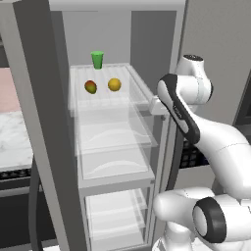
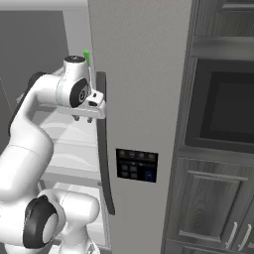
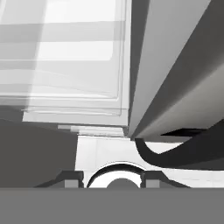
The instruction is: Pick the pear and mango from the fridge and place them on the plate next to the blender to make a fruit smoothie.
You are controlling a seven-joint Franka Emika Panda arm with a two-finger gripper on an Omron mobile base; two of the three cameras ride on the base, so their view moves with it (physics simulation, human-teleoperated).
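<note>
Sitting side by side on top glass shelf of fridge (image 1: pixel 46 127): mango (image 1: pixel 90 87) left, pear (image 1: pixel 114 84) right, green cup (image 1: pixel 97 59) behind them toward fridge back wall. Door swung wide, so fruit is exposed and reachable; neither picked yet, judging by this. Gripper (image 2: pixel 83 119) hangs just outside fridge, at shelf's front right corner, beside door edge, pointing down. Jaws open, nothing held. Arm folded: elbow high, forearm running toward fridge, hand level with top shelf, well apart from fruit.
</note>
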